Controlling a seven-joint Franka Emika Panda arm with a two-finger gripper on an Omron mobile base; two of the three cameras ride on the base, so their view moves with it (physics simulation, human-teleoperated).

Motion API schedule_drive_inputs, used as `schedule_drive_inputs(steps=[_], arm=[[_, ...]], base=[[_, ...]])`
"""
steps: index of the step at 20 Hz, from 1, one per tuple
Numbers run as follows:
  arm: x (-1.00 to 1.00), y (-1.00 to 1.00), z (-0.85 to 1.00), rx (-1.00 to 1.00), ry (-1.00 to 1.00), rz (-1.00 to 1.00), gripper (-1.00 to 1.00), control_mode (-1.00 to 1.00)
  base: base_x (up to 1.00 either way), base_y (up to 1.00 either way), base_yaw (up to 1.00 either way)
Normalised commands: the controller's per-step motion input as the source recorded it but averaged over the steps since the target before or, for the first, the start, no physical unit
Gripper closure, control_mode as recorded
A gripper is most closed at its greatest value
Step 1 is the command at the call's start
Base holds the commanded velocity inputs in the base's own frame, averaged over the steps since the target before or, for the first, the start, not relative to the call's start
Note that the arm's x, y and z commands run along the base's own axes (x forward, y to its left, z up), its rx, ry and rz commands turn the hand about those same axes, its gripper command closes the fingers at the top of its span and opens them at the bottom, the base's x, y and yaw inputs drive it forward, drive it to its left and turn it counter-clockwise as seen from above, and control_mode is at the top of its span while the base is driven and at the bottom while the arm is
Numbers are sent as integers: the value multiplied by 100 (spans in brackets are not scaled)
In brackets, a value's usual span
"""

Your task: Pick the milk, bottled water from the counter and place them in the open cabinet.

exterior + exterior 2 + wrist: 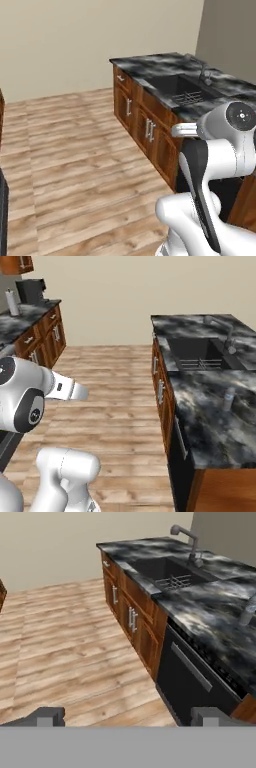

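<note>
Nearest, the gripper is seen in the hand view with its two dark fingertips set wide apart, the jaws open and nothing held between them; it is raised over the wooden floor, well apart from the worktop. To the right, a black dishwasher front with a bar handle is set under the near end of the counter, a marbled black-and-grey slab. On that slab the bottled water is stood upright, near the right edge and just nearer than the sink; in the hand view its greyish body is cut by the right edge. Beyond it the sink is sunk into the stone, with a wire rack inside and a tap at its far right side. Under the counter, brown doors with silver handles are ranged toward the far end. At the far left, a second counter is seen carrying a paper-towel roll and a dark appliance, with a corner of an upper cabinet above.
</note>
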Motion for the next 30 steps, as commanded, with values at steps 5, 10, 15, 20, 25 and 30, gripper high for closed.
schedule_drive_inputs(steps=[5, 10, 15, 20, 25, 30], arm=[[0, 0, 0, 0, 0, 0, -100, 100], [0, 0, 0, 0, 0, 0, -100, 100], [0, 0, 0, 0, 0, 0, -100, 100], [0, 0, 0, 0, 0, 0, -100, 100], [0, 0, 0, 0, 0, 0, -100, 100], [0, 0, 0, 0, 0, 0, -100, 100]], base=[[-14, -3, -58], [20, 0, -52], [80, 17, -41], [85, 21, -40], [65, 16, -44], [20, 9, -57]])
